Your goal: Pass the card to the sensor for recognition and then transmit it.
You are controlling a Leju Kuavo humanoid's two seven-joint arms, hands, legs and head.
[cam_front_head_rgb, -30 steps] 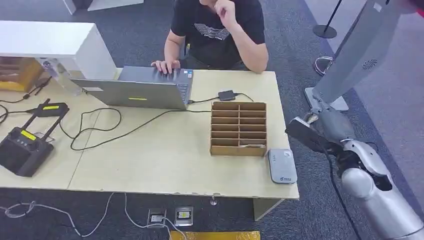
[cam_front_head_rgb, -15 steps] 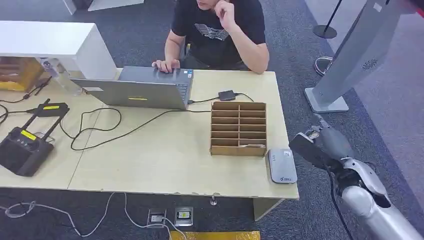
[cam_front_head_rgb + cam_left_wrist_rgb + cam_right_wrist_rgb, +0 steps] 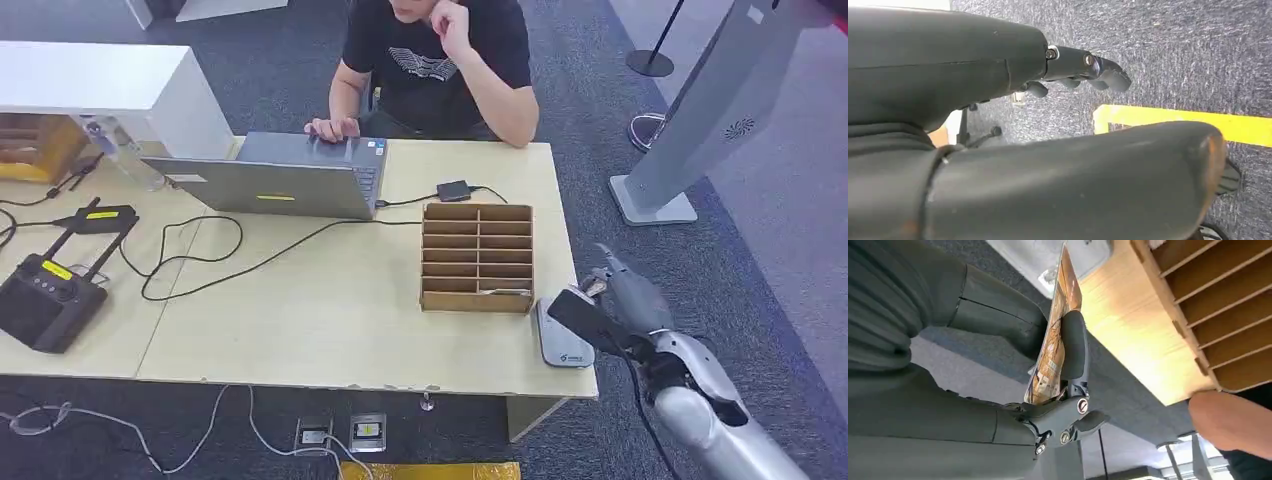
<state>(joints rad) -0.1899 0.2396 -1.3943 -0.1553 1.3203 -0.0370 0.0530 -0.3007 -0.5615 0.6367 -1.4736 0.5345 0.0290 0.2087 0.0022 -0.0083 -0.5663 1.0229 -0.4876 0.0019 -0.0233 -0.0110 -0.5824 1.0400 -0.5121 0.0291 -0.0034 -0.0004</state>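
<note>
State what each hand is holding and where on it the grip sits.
The right hand pinches the card flat between thumb and finger, near one end. The left hand holds nothing.

Right hand (image 3: pixel 622 296) is swinging in toward the table (image 3: pixel 330 310) now, carrying the card (image 3: pixel 1055 335) along with it. It's dropping lower and closing on the grey sensor (image 3: pixel 563 334), its dark underside now overlapping the sensor's near edge instead of hanging off to the side.

Table (image 3: pixel 330 320): laptop (image 3: pixel 275 180), slotted box (image 3: pixel 477 257), probably sensor (image 3: pixel 563 333).
</note>
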